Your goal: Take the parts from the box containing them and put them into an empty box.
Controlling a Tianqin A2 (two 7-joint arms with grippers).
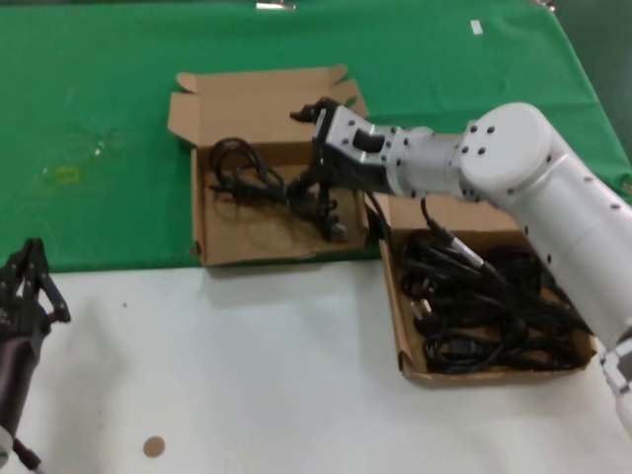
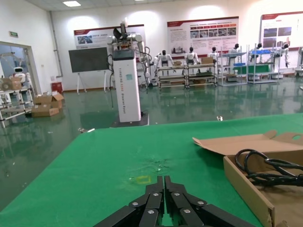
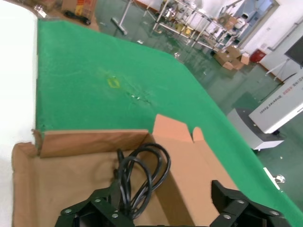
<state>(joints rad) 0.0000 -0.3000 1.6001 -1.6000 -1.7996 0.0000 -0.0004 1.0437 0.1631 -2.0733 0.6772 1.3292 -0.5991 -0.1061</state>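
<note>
The smaller squarish cardboard box [image 1: 202,212] lies at the middle left with one black coiled cord [image 1: 237,173] in it. My right gripper [image 1: 308,148] hovers over the right part of this box with its jaws wide open and holds nothing. In the right wrist view the cord [image 3: 142,175] lies on the box floor [image 3: 71,165] below my right gripper [image 3: 163,208], close to one finger [image 3: 94,208]. The longer box [image 1: 403,336] on the right holds several black cords [image 1: 484,306]. My left gripper [image 1: 30,267] is parked shut at the lower left.
Green cloth [image 1: 99,118] covers the far half of the table and white surface [image 1: 276,375] the near half. A small brown disc [image 1: 153,446] lies near the front edge. The left wrist view shows the shut left gripper [image 2: 164,182] over the green cloth beside the smaller box's wall [image 2: 246,189].
</note>
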